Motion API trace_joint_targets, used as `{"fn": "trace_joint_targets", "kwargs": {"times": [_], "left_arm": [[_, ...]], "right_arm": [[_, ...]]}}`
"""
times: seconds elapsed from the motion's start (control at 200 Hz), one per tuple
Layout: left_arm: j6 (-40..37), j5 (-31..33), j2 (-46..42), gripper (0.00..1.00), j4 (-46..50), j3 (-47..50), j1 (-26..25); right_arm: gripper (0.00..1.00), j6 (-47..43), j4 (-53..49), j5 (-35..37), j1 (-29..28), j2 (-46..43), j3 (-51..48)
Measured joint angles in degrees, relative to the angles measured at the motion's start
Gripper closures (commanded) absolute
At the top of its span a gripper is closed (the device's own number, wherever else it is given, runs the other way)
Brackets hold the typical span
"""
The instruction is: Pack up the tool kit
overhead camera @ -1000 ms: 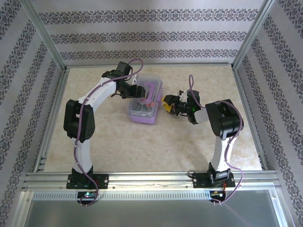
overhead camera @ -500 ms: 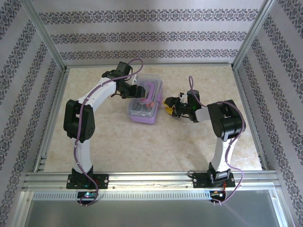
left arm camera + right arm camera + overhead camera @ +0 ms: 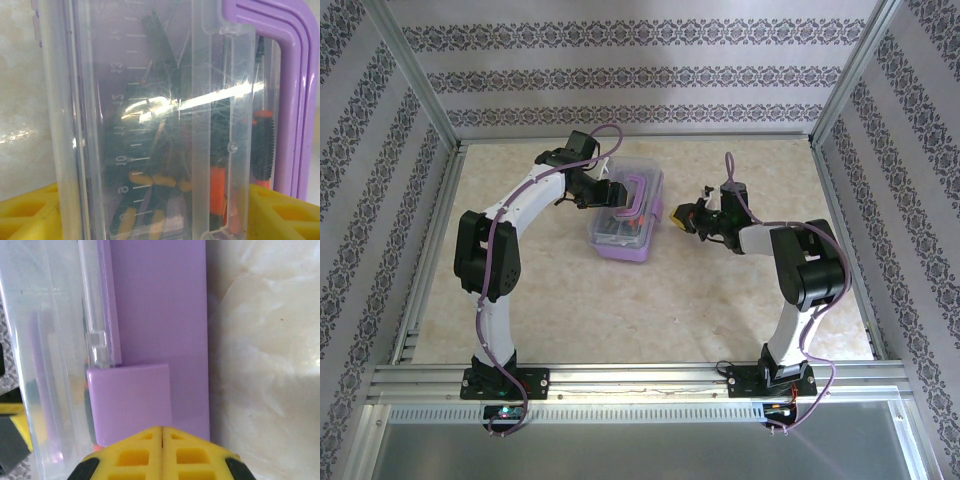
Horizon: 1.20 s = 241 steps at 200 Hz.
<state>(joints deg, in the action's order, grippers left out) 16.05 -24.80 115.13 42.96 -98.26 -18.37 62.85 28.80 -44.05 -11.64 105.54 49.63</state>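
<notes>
Left fingers: yellow, spread wide, straddling the top of the small translucent purple plastic box. Can't tell if they actually touch the plastic. Box sits on the pale marbled worktop, towards the far middle, between the two arms. Clear plastic lid looks down over the box, with the purple carry handle along its right edge in the left wrist view. Small screwdrivers with black, orange-red and yellow handles lie inside under the lid, so the contents look packed. What's left, I'd say, is locking it. Square purple latch flap on the box's side wall is right ahead of the right fingers. Those are shut tip to tip with nothing in them, forming one blunt wedge just at the flap; contact unclear. Reads as a latch press. To do it well: push square onto the middle of the flap, toward the box wall, slowly. Left fingers should bear down on the lid so the box doesn't slide or tip on the smooth worktop. An off-centre push risks skating off the flap or shoving the box leftward. Can't tell whether the flap is already snapped home.
</notes>
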Motion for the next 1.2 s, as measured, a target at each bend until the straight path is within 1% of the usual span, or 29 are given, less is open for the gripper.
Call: {"fn": "trace_joint_targets", "kwargs": {"times": [0.245,0.64,0.719,0.959,1.144,1.204], "left_arm": [[0.00,0.00,0.00,0.73,-0.13,0.07,-0.11],[0.87,5.16,0.79,0.74,-1.53,-0.70,-1.95],[0.90,6.32,1.03,0.74,-1.64,-0.90,-2.45],[1.03,10.34,2.16,0.75,-1.86,-1.55,-3.41],[1.09,11.08,2.54,0.75,-1.88,-2.12,-3.43],[1.09,11.17,2.54,0.74,-1.88,-2.12,-3.45]], "right_arm": [[1.00,0.13,0.37,0.37,-2.99,3.15,4.33],[1.00,2.38,4.04,2.27,-3.32,6.40,5.18],[0.98,3.04,4.59,2.75,-3.52,7.04,5.40],[0.97,7.17,13.00,3.96,-4.39,11.26,5.57],[0.97,7.96,13.94,5.31,-4.70,11.52,5.57],[0.96,7.89,13.86,5.42,-4.70,11.50,5.57]]}}
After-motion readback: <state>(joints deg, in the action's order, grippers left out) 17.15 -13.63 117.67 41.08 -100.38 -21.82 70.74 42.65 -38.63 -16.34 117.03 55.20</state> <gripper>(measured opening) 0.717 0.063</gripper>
